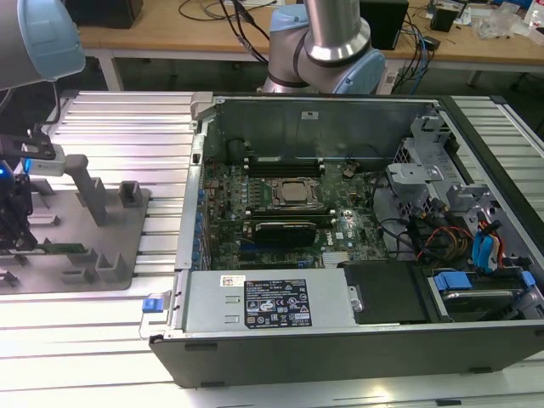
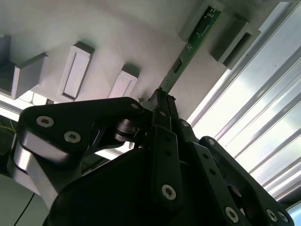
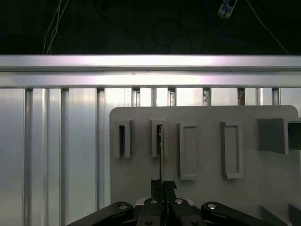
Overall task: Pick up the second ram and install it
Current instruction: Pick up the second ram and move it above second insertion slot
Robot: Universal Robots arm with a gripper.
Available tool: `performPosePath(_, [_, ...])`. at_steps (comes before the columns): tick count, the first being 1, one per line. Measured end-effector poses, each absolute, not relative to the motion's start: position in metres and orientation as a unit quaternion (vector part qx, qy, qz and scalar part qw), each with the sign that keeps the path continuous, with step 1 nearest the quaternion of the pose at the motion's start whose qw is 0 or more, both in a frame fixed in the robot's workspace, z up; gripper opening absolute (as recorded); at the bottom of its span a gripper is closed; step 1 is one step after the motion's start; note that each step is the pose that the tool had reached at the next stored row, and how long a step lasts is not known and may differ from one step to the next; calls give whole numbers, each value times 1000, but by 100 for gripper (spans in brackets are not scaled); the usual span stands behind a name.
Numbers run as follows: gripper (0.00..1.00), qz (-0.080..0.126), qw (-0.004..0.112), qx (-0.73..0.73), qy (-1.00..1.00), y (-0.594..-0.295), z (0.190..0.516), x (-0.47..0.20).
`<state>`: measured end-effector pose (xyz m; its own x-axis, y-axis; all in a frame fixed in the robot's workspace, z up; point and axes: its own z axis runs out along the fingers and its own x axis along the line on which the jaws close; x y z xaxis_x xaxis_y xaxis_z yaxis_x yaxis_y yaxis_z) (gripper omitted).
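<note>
The slim, flat, dark-green memory stick with small black chips, the second ram [image 2: 195,35], is standing on its long edge in the raised slot blocks of the pale grey plastic fixture plate [image 2: 117,42]. Its middle is sitting between the fingers, and its two ends are running straight out on opposite sides of the fingertips. In the first wrist view it is showing edge-on as 1 thin dark line leading away from the tips.

The black 2-fingered gripper [image 2: 162,100] is gripping the stick's middle. In both wrist views the fingers [image 3: 156,187] are drawn almost together, with only the thin board between them, so I am judging the hold as made. The stick's far end is resting in a grey block, so by the look of it the stick is not yet lifted clear of the fixture.

In the exterior view the gripper [image 1: 19,238] is hanging low over the plate, which is lying on a ribbed aluminium table [image 1: 127,119]. The open dark grey computer case [image 1: 340,344] is standing well apart from the fingers, toward the exterior view's right, with its green motherboard [image 1: 340,225] exposed.

As I am reading it, the grasp is done, while the lift, the carry and the seating in the board are all left to do. Whether a first stick is sitting in the memory slots I cannot tell.
</note>
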<state>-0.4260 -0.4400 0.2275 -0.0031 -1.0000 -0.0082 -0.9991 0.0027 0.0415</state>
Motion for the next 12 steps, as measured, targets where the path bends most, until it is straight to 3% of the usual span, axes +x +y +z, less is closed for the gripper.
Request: performPosePath(12, [9,-18,12,706,-708,-440,246,-426])
